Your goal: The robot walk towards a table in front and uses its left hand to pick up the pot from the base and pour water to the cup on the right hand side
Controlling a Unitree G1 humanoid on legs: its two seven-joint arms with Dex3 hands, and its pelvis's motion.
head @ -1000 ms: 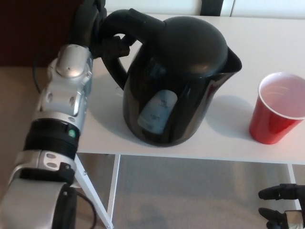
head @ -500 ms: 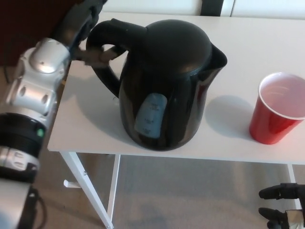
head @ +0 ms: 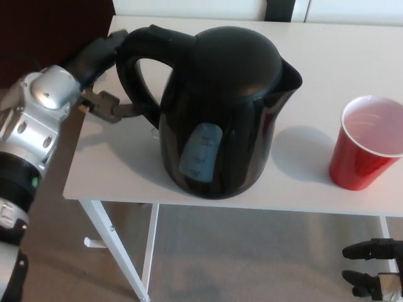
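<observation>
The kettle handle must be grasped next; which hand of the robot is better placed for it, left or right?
Left. The left hand is right beside the handle of the kettle, fingers apart. The right hand is low, below the table edge, nearer than the red cup.

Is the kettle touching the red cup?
Apart. The head view shows bare white table between the kettle and the cup.

A white desk (head: 352, 44) fills the upper part of the head view, its front edge crossing the middle. Slanted white legs (head: 116, 248) hold it up at the left, over a beige carpeted floor (head: 252, 258). Behind its far left corner is a dark red-brown surface (head: 50, 28).
</observation>
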